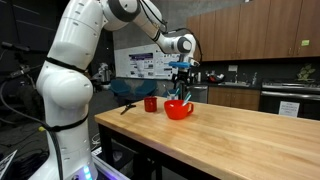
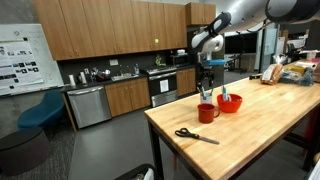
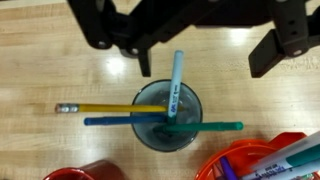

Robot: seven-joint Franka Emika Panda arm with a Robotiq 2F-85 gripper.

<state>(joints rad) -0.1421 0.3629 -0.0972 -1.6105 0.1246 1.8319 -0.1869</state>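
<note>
**Item:** light-blue marker (image 3: 176, 85).

**Location:** It stands tilted in a clear cup (image 3: 160, 135) on the wood surface (image 3: 40, 60). Its upper end leans out over the rim, below the pincer (image 3: 203, 58) and not touching it.

**Pincer:** The fingers are wide apart with nothing between them. It hovers over the cup, and in an exterior view it hangs above the red vessels (image 1: 180, 75).

**Appearance:** A slim, straight, pale blue barrel with small dark print along it. The lower end is sunk in the cup, and which end carries the cap cannot be told.

**Handling (judged):**
- Light, with a stiff plastic body, and not fragile.
- The smooth round barrel is likely to be a little slippery and may pivot between the pads.
- The best hold is on the exposed upper barrel above the rim, with the fingers set across its width.
- The cup looks light and might tip or slide if the marker drags on the rim or on its neighbours.

**In the same cup:**
- A yellow pencil (image 3: 105, 107) with its eraser end pointing out.
- A dark blue marker (image 3: 110, 121) just beside the yellow pencil.
- A green marker (image 3: 215, 127) leaning the opposite way.

**Nearby:**
- A red mug (image 3: 85, 172).
- A red bowl (image 3: 235, 165) holding more markers, close to the cup.
- Scissors (image 2: 195, 135), lying apart on the surface.
</note>
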